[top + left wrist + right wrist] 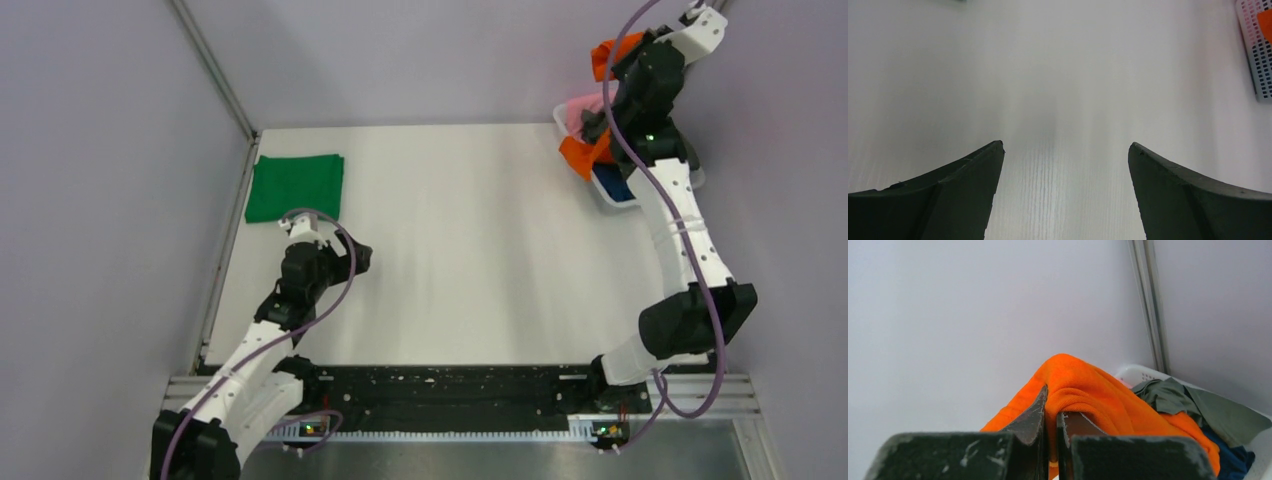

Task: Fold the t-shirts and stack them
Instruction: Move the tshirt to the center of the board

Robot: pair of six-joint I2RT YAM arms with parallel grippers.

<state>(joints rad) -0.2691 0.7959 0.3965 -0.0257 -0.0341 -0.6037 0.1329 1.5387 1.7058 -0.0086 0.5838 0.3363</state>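
Observation:
A folded green t-shirt [296, 187] lies flat at the table's far left. My left gripper [352, 258] is open and empty, low over bare table just right of and nearer than it; its fingers [963, 190] frame bare table. My right gripper [1052, 407] is shut on the bright orange t-shirt [1088, 395], held raised above the white basket [612, 198] at the far right; the orange cloth [583, 152] hangs down into the basket. A grey-green shirt [1193, 402], a navy one [1235, 460] and a pink one [582, 110] lie in the basket.
The white plastic basket's rim [1140, 374] sits against the right wall, and its corner shows in the left wrist view [1255, 45]. Grey walls with a metal corner post [1148, 300] enclose the table. A black rail [440, 392] runs along the near edge.

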